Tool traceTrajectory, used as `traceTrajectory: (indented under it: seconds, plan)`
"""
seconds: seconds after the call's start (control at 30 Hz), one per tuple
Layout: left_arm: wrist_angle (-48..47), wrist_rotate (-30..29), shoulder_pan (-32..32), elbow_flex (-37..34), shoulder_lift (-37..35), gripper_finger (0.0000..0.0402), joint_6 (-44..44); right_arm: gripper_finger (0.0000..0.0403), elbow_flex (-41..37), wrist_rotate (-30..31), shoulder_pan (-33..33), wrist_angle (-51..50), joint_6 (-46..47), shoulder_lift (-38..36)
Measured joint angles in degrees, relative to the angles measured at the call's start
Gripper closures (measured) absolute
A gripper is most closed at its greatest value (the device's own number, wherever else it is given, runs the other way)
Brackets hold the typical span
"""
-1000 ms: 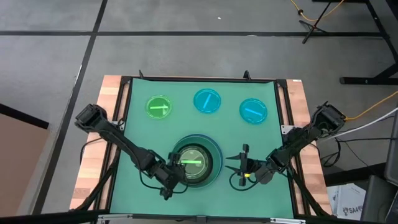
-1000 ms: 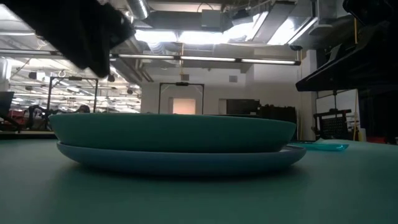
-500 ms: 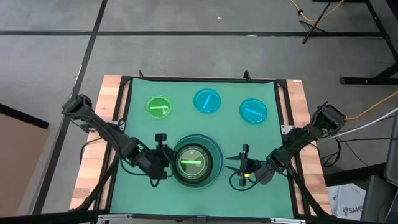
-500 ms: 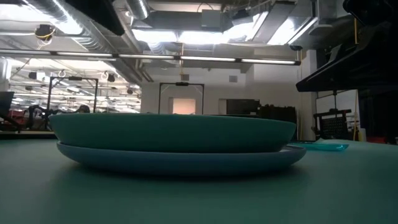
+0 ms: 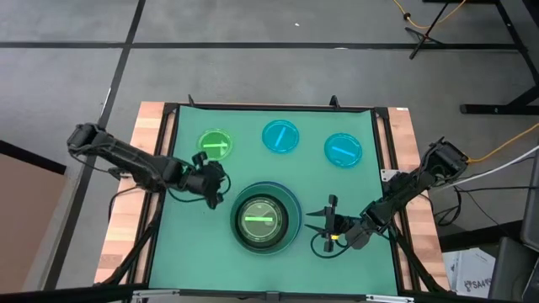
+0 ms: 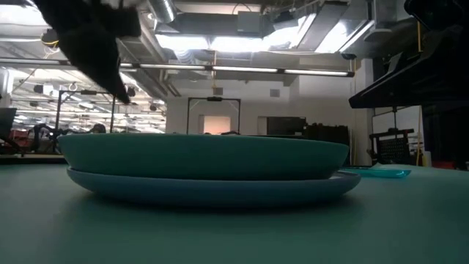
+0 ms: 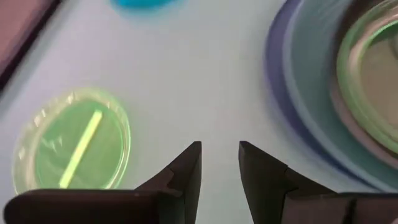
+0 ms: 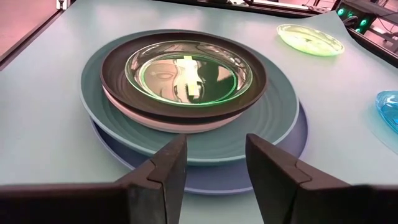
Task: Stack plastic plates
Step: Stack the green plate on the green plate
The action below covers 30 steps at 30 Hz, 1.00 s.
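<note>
A stack [image 5: 264,220] stands near the table's near edge: blue plate at the bottom [image 8: 283,165], teal on it, then white, black [image 8: 186,68], and a small bright green one on top [image 8: 186,71]. A second small green plate [image 5: 216,144] and two cyan ones [image 5: 280,136] [image 5: 343,149] lie flat, apart, along the far side. My left gripper [image 5: 209,170] hovers open between the stack and the loose green plate [image 7: 74,146], touching nothing. My right gripper [image 5: 324,225] waits open just right of the stack, its fingers pointing at it [image 8: 214,155].
Green mat [image 5: 185,244] covers the table inside a dark frame with wooden side strips [image 5: 126,236]. In the low view the stack [image 6: 209,165] fills the middle, the left arm [image 6: 88,37] hangs at the upper left and a cyan plate [image 6: 377,172] shows behind.
My left gripper has drawn away from the stack's near-left rim and swung toward the far edge, ending beside the loose green plate; its arm has stretched out toward the table's left. The stack, the other plates and my right arm have stayed where they were.
</note>
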Motion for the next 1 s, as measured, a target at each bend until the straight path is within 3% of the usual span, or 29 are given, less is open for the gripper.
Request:
traceTrajectory:
  seconds: [0.2,0.3,0.47,0.63,1.0]
  plan:
    - [0.1,7.3,8.0,-2.2,2.1,0.0301,2.8,0.0247,0.0,0.5,0.0,-0.1,0.0,0.0]
    - [0.2,7.9,10.3,-2.2,3.8,0.0301,6.6,0.0247,0.0,0.5,0.0,-0.2,0.0,0.0]
    - [0.6,7.2,13.4,-2.2,8.2,0.0301,16.5,0.0247,0.0,0.5,0.0,-0.4,0.0,0.0]
    - [0.6,2.5,15.8,-2.2,13.4,0.0301,24.9,0.0247,0.0,0.5,0.0,-0.4,0.0,0.0]
    - [1.4,0.1,21.7,-2.2,21.7,0.0301,29.1,0.0247,0.0,0.5,0.0,-0.6,0.0,0.0]
